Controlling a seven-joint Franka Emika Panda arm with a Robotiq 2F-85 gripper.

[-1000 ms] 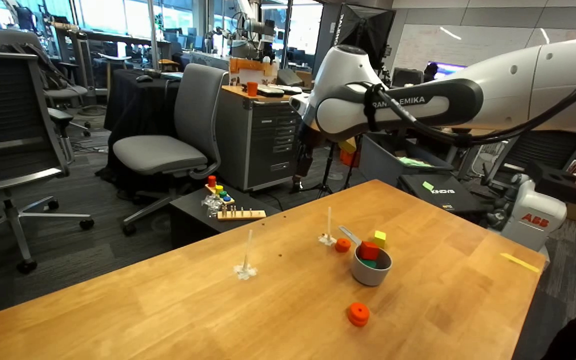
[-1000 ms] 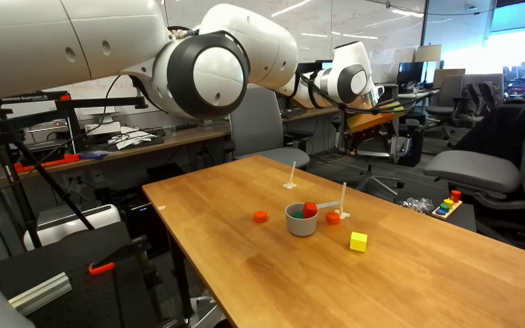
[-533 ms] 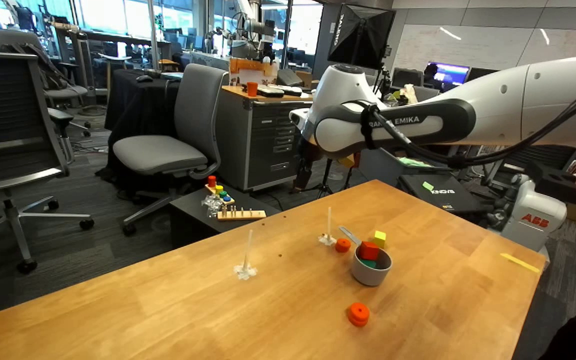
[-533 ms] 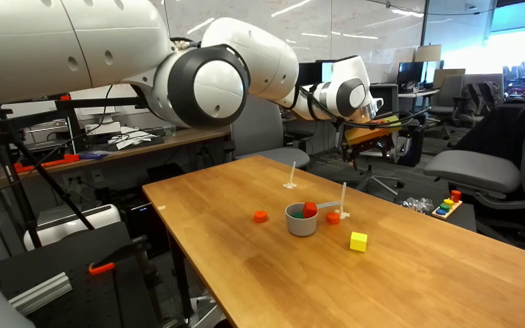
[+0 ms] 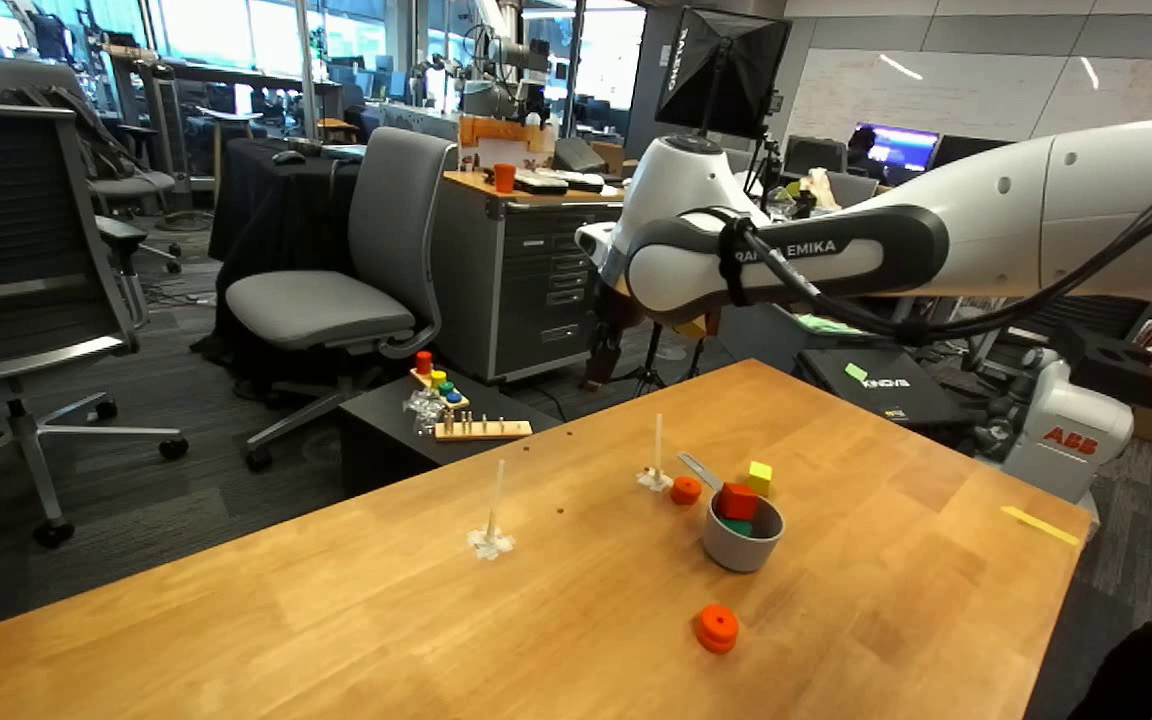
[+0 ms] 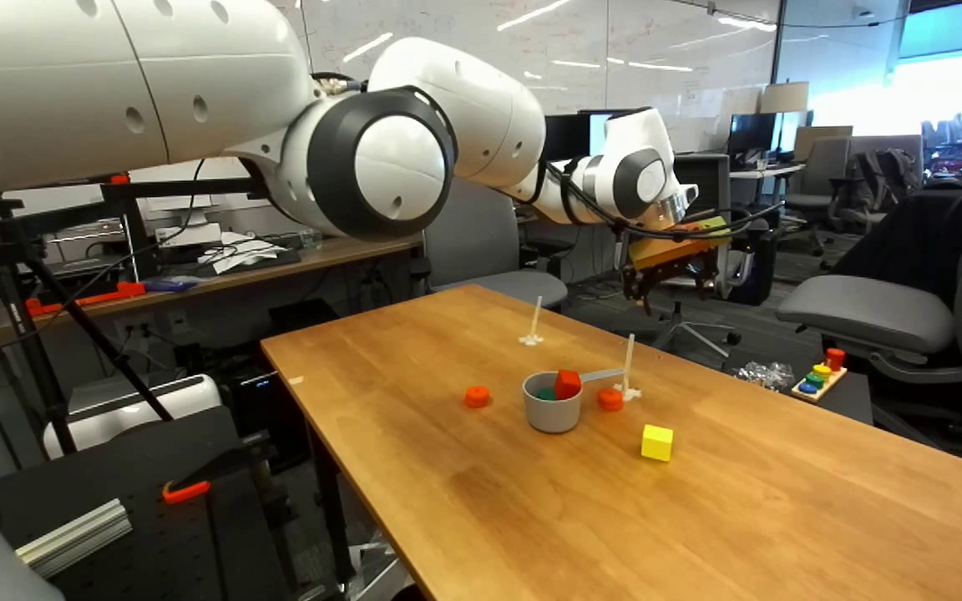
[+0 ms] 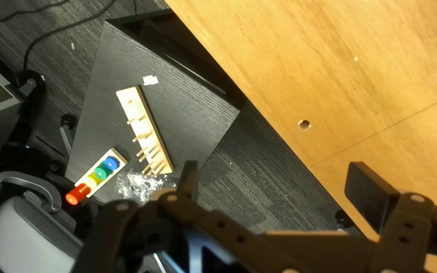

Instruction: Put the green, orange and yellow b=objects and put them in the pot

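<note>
Empty gripper (image 7: 277, 185), jaws spread wide, table edge (image 7: 269, 108) below it, pot (image 6: 552, 417) and yellow block (image 6: 656, 443) well apart from it

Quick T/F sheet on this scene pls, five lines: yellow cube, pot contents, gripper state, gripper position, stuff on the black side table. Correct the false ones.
1. The yellow cube sits on the wooden table, outside the pot. True.
2. The pot is empty. False: a red block and a green object are in it.
3. The gripper is open and holds nothing. True.
4. The gripper is directly over the pot. False: the wrist view looks down on the wooden table's edge and a black side table, with no pot in sight.
5. A wooden peg board and a stacking toy with colored pieces are on the black side table. True.
</note>
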